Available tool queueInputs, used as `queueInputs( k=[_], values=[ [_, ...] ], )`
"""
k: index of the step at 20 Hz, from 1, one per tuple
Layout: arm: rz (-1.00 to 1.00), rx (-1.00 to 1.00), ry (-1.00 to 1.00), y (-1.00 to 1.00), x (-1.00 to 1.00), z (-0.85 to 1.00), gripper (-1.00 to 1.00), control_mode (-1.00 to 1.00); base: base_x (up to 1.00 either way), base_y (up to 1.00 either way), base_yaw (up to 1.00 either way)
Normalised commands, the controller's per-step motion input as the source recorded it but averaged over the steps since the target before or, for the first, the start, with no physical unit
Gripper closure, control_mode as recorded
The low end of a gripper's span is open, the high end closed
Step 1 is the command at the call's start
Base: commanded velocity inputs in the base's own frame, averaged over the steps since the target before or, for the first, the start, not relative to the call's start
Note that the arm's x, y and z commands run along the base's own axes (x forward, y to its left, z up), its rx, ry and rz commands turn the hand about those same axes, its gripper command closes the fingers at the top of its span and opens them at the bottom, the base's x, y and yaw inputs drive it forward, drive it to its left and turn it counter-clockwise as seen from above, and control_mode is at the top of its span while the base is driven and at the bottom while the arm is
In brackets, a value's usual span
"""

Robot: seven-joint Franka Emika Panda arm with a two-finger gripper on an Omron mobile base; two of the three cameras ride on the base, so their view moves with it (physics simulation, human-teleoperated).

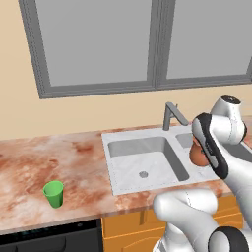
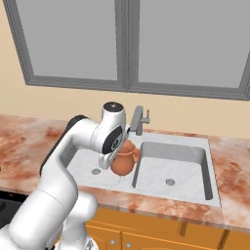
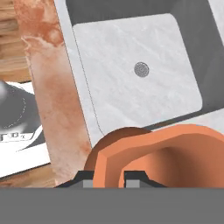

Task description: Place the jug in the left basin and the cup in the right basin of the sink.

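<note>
gripper (image 3: 109, 180) clamped narrow on the flared rim of the jug (image 2: 123, 158), one finger inside the mouth, one outside. jug aloft, tilted, above the left basin (image 1: 129, 170) near the divider. right basin (image 2: 180, 171) beside. far off on the counter (image 1: 29, 162), cup (image 1: 53, 193) upright.

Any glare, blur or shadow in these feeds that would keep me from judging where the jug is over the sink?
No glare or blur. Left base view: the arm covers most of the jug, and the cup casts no visible shadow. Right base view: the jug shows clearly over the sink. Hand view: sharp, the jug's rim fills the foreground, basin walls shaded.
</note>
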Motion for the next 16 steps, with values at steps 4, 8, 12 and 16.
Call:
queueInputs(
  k=[4,8,12,16],
  values=[
    [0.16,0.0,0.05,0.61,0.09,0.02,1.0,-1.0,0.0,0.0,0.0],
    [0.14,0.0,0.0,0.55,0.18,0.0,1.0,-1.0,0.0,0.0,0.0],
    [0.15,0.0,0.0,0.45,0.21,0.0,1.0,-1.0,0.0,0.0,0.0],
    [0.11,0.0,0.0,0.33,0.19,0.0,1.0,-1.0,0.0,0.0,0.0]
  ],
)
